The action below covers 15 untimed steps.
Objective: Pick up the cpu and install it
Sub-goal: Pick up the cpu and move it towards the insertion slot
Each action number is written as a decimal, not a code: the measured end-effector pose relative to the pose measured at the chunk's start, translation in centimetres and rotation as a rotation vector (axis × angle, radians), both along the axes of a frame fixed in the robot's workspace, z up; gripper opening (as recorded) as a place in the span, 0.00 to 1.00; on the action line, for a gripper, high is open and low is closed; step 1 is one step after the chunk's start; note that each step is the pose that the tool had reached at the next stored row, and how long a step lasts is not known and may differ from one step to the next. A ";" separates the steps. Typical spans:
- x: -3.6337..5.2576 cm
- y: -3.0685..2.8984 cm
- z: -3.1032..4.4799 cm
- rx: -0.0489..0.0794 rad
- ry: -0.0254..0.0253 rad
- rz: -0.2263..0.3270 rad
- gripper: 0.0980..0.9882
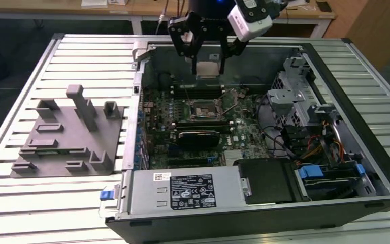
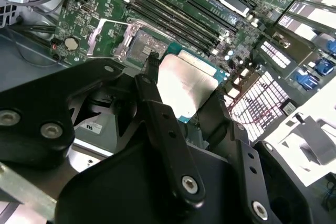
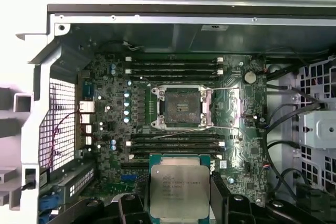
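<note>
**Desk:** Where is the cpu [image 1: 208,70]?

**Me:** Top centre of the exterior view, over the open computer case [image 1: 357,152]. My gripper [image 1: 208,64] is clamped on two opposite edges of it, above the motherboard [image 1: 181,114]. The socket [image 1: 202,109] sits open lower in the frame.

**Desk:** How will it handle?

**Me:** I judge it light, stiff, slick on the metal top and fragile underneath, so I hold the edges only.

**Desk:** Any writing?

**Me:** Print on the cpu's top in the first wrist view, and a white label [image 1: 191,192] on the power supply [image 1: 144,195]. I leave both unread.
</note>
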<state>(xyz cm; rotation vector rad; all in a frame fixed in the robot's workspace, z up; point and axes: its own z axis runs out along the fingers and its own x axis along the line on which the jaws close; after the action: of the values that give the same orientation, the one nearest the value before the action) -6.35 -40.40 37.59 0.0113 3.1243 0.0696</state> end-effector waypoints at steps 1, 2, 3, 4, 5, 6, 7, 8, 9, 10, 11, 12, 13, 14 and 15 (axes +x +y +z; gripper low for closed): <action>0.00 0.00 -0.20 0.000 0.0000 0.000 0.50; 0.00 0.00 -0.37 0.000 0.0000 0.000 0.50; 0.01 0.00 -0.56 0.000 0.0000 0.000 0.50; 0.01 0.00 -0.73 0.000 0.0000 0.000 0.50; 0.01 0.00 -1.07 0.000 0.0000 0.000 0.50; 0.01 0.00 -1.25 0.000 0.0001 0.000 0.50; 0.02 0.00 -1.43 0.000 0.0000 0.000 0.50; 0.03 0.00 -1.61 0.000 0.0000 0.000 0.50; 0.04 0.00 -1.79 0.000 0.0000 0.000 0.50; 0.04 0.00 -1.98 0.000 0.0000 0.000 0.50; 0.05 0.00 -2.17 0.000 0.0000 0.000 0.50; 0.05 0.00 -2.35 0.000 0.0001 0.000 0.50; 0.06 0.00 -2.52 0.000 0.0001 0.000 0.50; 0.06 0.00 -2.71 0.000 0.0000 0.000 0.50; 0.07 0.00 -2.89 -0.001 0.0000 0.000 0.50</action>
<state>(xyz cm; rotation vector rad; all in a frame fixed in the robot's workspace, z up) -6.28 -40.40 34.71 0.0113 3.1243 0.0687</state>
